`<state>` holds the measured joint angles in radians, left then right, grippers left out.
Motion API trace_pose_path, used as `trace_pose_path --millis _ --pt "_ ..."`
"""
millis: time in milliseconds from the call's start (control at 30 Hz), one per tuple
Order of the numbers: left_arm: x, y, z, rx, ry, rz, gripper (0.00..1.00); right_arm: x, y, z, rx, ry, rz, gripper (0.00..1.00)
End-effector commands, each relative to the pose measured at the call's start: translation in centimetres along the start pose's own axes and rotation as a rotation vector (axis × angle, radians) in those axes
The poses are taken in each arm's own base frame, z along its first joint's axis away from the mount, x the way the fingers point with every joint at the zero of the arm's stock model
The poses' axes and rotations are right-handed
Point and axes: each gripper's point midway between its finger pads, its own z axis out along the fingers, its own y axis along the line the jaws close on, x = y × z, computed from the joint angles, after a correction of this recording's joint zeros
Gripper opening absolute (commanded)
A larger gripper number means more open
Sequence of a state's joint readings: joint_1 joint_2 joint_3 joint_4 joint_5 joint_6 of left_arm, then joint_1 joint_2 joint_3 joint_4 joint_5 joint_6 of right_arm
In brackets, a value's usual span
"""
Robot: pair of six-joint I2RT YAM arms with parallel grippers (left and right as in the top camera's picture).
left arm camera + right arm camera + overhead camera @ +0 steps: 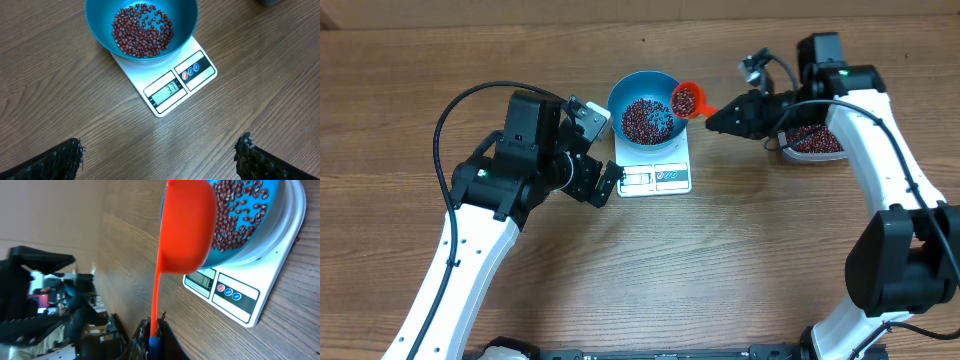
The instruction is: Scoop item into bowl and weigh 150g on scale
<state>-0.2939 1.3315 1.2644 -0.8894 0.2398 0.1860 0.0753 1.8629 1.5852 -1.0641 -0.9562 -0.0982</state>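
A blue bowl [614,104] stands on the white scale [660,179] and holds a layer of dark red beans [642,120]. My right gripper [718,118] is shut on the handle of an orange scoop [686,100]. The scoop carries beans and hangs over the bowl's right rim. In the right wrist view the scoop [187,225] covers part of the bowl [272,227], and the gripper [156,330] clamps the handle's end. My left gripper [603,172] is open and empty just left of the scale. Its fingertips [70,152] stand wide apart over bare wood, short of the scale [170,90].
A clear plastic tub [815,140] of beans sits at the right, partly under my right arm. The scale's display [167,90] is lit. The left arm's black body stands close to the scale's left edge.
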Motion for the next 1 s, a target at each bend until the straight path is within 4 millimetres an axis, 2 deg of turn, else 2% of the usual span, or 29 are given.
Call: trace_pose_path --millis 0,333,700,967 --pt "0.0 0.1 0.1 0.002 0.000 -0.014 1.00 -1.0 0.3 0.5 0.083 -0.005 -0.017 0.04" --pt "0.0 0.1 0.2 0.003 0.000 -0.014 1.00 -1.5 1.6 3.0 0.220 0.013 -0.127 0.04" --pt "0.0 0.1 0.1 0.002 0.000 -0.014 1.00 -2.2 0.9 5.6 0.499 -0.013 -0.259 0.04" --pt "0.0 0.1 0.1 0.002 0.000 -0.014 1.00 -3.1 0.3 5.9 0.683 -0.048 -0.351 0.04"
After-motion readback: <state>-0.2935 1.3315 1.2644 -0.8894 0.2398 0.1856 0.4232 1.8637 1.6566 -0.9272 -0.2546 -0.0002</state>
